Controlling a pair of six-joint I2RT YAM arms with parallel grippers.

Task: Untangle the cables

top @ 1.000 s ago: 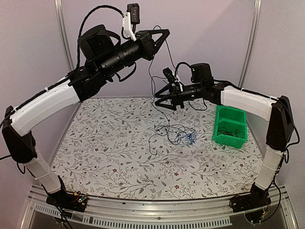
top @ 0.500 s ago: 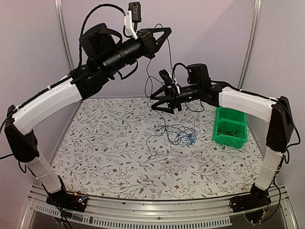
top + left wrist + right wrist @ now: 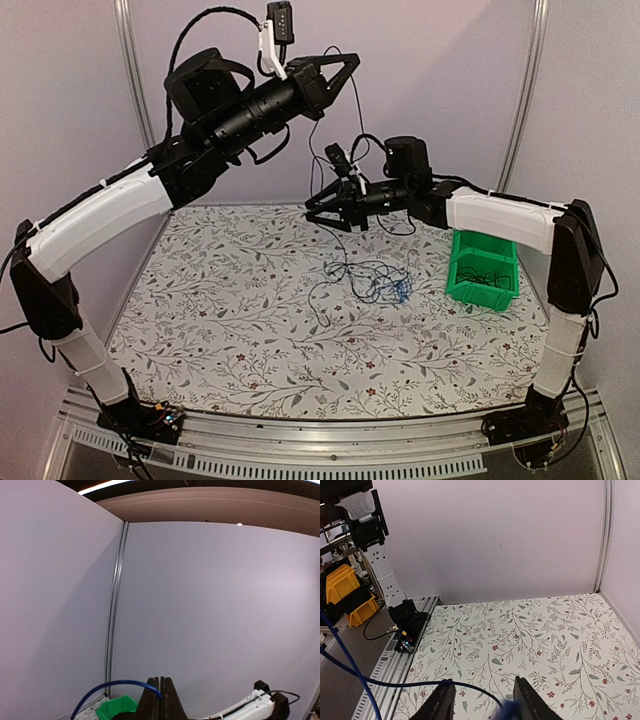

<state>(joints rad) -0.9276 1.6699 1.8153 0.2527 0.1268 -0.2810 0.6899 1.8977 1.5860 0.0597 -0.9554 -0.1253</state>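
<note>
Cables (image 3: 375,280) tangled on table (image 3: 220,320), one strand held high — left jaws clamped on it, right jaws parted around it

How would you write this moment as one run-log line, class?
left pincer: shut on blue cable, raised high | right pincer: open, blue cable crossing its gap | tangle: on table

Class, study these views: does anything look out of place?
One strand of the cables runs up off the table to the shut left gripper, high above the tangle, dangling instead of lying flat.
</note>
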